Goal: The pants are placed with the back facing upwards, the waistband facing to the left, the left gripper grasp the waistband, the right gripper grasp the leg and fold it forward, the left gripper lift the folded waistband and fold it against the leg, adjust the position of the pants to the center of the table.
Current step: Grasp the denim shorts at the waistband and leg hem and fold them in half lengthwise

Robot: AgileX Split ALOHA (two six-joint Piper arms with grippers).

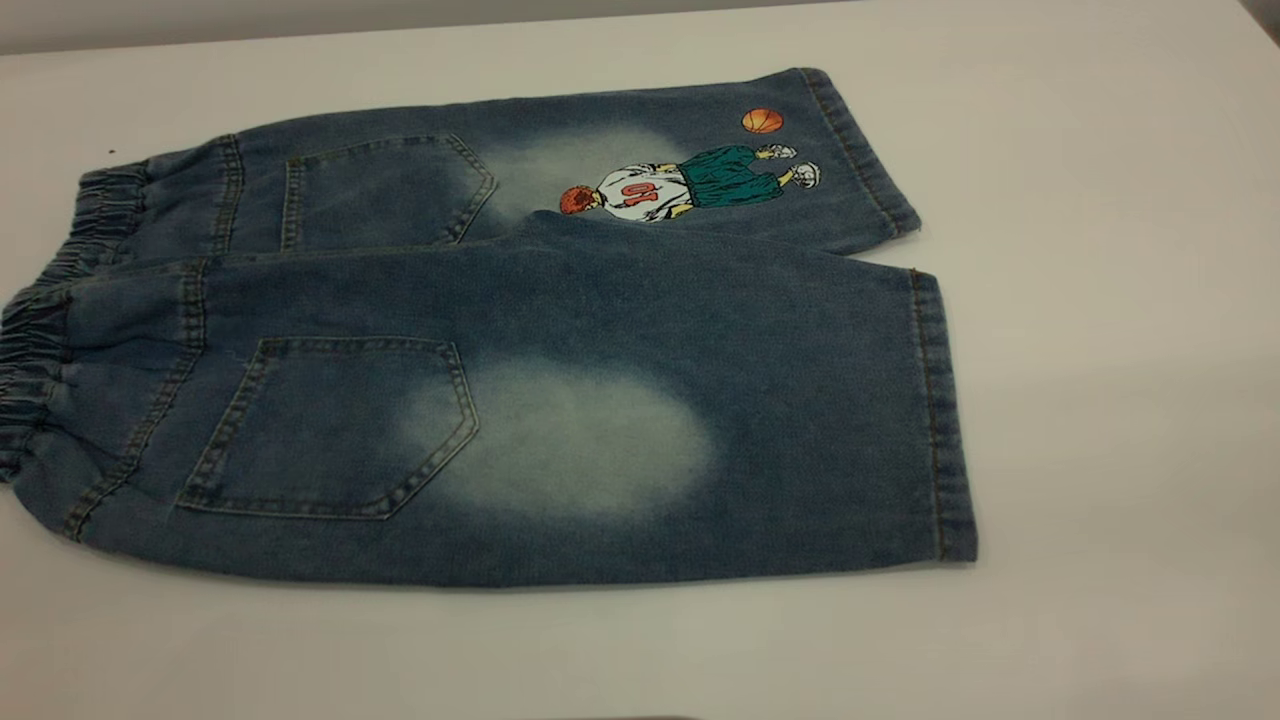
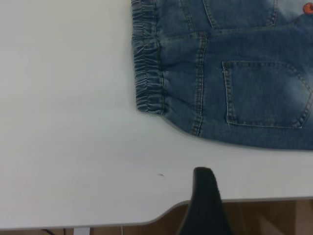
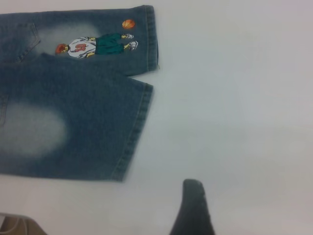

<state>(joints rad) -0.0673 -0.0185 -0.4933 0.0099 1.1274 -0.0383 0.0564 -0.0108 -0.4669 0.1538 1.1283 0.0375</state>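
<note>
The pants (image 1: 520, 330) lie flat on the table (image 1: 1100, 400), back pockets up. The ruched waistband (image 1: 40, 330) is at the left and both hems point right. The plain leg (image 1: 640, 440) with the pale oval is the nearer one; the leg with the cartoon print (image 1: 690, 180) lies behind it. Neither gripper shows in the exterior view. In the left wrist view one finger (image 2: 205, 196) of my left gripper (image 2: 240, 197) hovers over the table edge, well short of the waistband (image 2: 146, 63). My right gripper (image 3: 221, 200) shows one finger (image 3: 193, 205) over bare table, apart from the leg's hem (image 3: 134, 132). Both are open and hold nothing.
The table's near edge (image 2: 254, 199) runs close under the left gripper, with wooden floor below it. A table corner (image 3: 14, 220) shows in the right wrist view. Bare tabletop extends right of the hems and in front of the pants.
</note>
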